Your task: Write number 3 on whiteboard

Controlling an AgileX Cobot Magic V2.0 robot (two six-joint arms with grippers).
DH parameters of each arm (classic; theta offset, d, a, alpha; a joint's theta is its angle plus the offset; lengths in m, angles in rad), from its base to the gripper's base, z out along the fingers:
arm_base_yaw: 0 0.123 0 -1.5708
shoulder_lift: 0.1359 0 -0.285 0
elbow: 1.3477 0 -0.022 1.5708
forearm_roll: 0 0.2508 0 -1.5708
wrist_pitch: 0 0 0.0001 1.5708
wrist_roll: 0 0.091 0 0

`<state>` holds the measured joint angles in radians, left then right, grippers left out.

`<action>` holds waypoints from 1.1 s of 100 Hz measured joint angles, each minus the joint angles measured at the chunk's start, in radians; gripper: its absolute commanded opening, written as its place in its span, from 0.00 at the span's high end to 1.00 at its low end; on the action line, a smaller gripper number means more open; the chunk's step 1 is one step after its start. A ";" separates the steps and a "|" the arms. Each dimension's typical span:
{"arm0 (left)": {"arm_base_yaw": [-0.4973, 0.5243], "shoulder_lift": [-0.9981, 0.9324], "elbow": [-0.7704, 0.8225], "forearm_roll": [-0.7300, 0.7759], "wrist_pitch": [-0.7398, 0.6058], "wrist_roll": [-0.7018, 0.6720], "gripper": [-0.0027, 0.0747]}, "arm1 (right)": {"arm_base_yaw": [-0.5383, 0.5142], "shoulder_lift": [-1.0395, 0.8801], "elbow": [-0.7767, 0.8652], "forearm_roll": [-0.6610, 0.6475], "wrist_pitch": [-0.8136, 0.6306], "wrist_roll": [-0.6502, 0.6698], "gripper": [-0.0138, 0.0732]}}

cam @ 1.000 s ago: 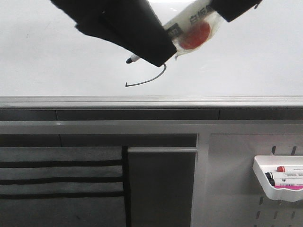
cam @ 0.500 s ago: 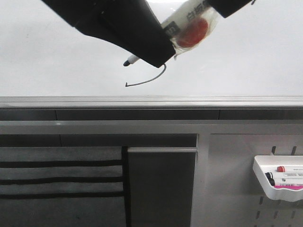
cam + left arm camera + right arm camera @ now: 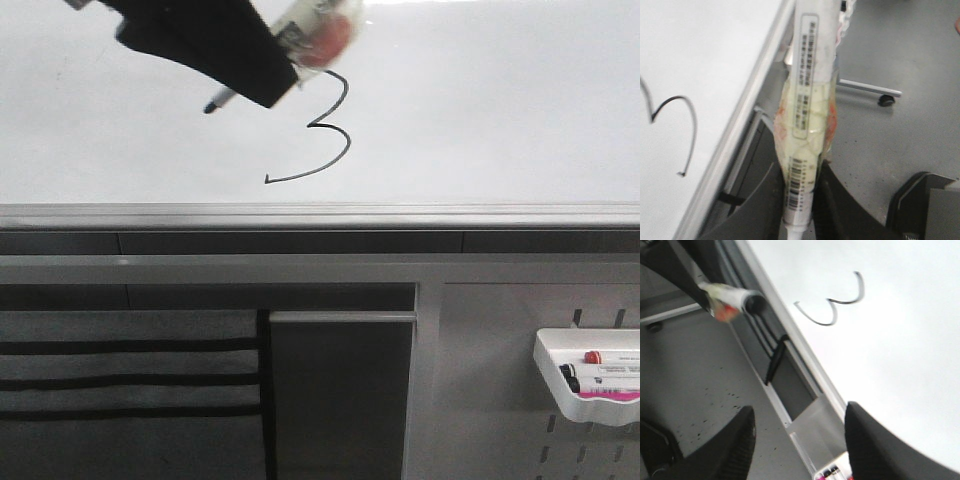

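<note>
Front view: the left hand (image 3: 262, 75), dark and wedge-shaped, sits at the top of the whiteboard (image 3: 500, 110), clamped on a marker (image 3: 290, 45) wrapped in clear film with a red patch. The marker's black tip pokes out below the hand on its left, clear of the ink. The 3 (image 3: 318, 130) lies just below and to the right of the hand, its top partly covered by it, its long tail sweeping left to a point under the fingertip. A grey rail (image 3: 320, 215) runs beneath the board. Far down to the right of the hand, a white tray (image 3: 560, 395) on a pegboard holds spare markers.

Left wrist view: two black fingers (image 3: 765, 200) pinch the marker barrel (image 3: 807, 100), barcode label facing out. Part of the 3 (image 3: 682, 120) shows on the board beside it, apart from the hand.

Right wrist view: the right hand (image 3: 797, 440) is spread wide and holds nothing. Beyond it are the 3 (image 3: 832, 305) on the board and the gripped marker (image 3: 732, 302).
</note>
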<state>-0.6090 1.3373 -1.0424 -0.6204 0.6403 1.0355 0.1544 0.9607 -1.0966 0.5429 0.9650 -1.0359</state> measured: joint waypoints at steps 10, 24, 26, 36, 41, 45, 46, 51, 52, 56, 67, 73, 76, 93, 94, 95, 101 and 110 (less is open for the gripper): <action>0.073 -0.040 0.058 0.000 -0.094 -0.042 0.89 | -0.077 -0.057 0.030 -0.004 -0.004 0.022 0.43; 0.166 -0.078 0.170 -0.013 -0.298 -0.139 0.89 | -0.129 -0.092 0.084 -0.006 -0.018 0.029 0.43; 0.175 -0.080 0.187 -0.019 -0.334 -0.155 0.89 | -0.132 -0.092 0.091 -0.006 -0.020 0.029 0.43; 0.226 -0.079 0.255 -0.075 -0.504 -0.200 0.89 | -0.135 -0.092 0.124 -0.007 -0.030 0.031 0.43; 0.240 -0.070 0.274 -0.106 -0.577 -0.208 0.89 | -0.135 -0.092 0.139 -0.007 -0.034 0.031 0.43; 0.254 -0.056 0.282 -0.126 -0.629 -0.213 0.89 | -0.135 -0.092 0.146 -0.007 -0.039 0.031 0.43; 0.254 -0.053 0.282 -0.133 -0.640 -0.212 0.89 | -0.135 -0.092 0.149 -0.007 -0.041 0.031 0.43; 0.264 -0.034 0.284 -0.148 -0.679 -0.216 0.89 | -0.135 -0.092 0.155 -0.005 -0.044 0.031 0.43; 0.264 -0.028 0.284 -0.150 -0.689 -0.218 0.89 | -0.135 -0.092 0.155 -0.005 -0.044 0.031 0.43; 0.266 -0.013 0.286 -0.160 -0.711 -0.218 0.89 | -0.135 -0.092 0.159 -0.003 -0.044 0.031 0.43; 0.268 0.032 0.290 -0.195 -0.782 -0.218 0.89 | -0.135 -0.092 0.159 0.000 -0.046 0.031 0.43; 0.268 0.055 0.290 -0.224 -0.824 -0.218 0.89 | -0.135 -0.092 0.159 0.003 -0.048 0.031 0.43; 0.268 0.064 0.290 -0.240 -0.839 -0.218 0.89 | -0.135 -0.092 0.159 0.003 -0.048 0.031 0.43; 0.268 0.111 0.271 -0.280 -0.863 -0.218 0.89 | -0.135 -0.092 0.159 0.003 -0.048 0.031 0.43; 0.268 0.115 0.268 -0.280 -0.863 -0.218 0.89 | -0.135 -0.092 0.159 0.003 -0.048 0.031 0.43; 0.268 0.117 0.265 -0.280 -0.863 -0.218 0.89 | -0.135 -0.092 0.159 0.003 -0.048 0.031 0.43; 0.268 0.130 0.254 -0.289 -0.863 -0.218 0.89 | -0.135 -0.092 0.159 0.003 -0.048 0.031 0.43; 0.268 0.138 0.239 -0.298 -0.845 -0.218 0.88 | -0.135 -0.092 0.159 0.003 -0.048 0.031 0.43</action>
<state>-0.3412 1.4756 -0.8034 -0.9180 -0.2045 0.8171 0.0198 0.8684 -0.9381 0.5457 0.9166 -1.0053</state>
